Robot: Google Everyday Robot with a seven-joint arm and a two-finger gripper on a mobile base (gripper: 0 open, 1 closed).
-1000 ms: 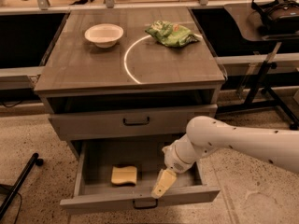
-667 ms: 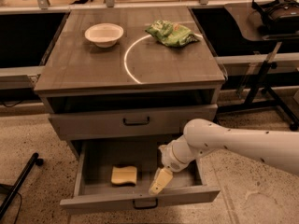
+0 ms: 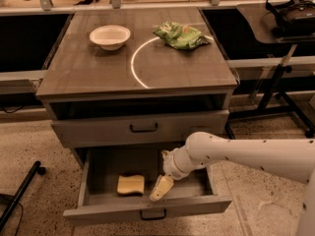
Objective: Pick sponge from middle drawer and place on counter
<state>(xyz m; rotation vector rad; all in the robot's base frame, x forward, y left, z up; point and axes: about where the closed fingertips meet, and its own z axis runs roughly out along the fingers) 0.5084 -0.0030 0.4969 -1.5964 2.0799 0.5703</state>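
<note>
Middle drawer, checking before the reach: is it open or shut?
Shut: it is the middle drawer that is pulled out, the sponge lying flat inside; the hand hangs over its floor beside the sponge.

The gripper [image 3: 161,188] has slid leftward inside the open middle drawer [image 3: 147,208], toward the sponge [image 3: 131,184]. A second ago it hung clearly off to the sponge's right; now its tip sits just beside the sponge's right edge, with only a sliver of drawer floor between them, apparently not touching. The white arm [image 3: 231,154] behind it has followed the same way, its rounded end drawn nearer the sponge, so less bare drawer floor now shows to the sponge's right.
</note>
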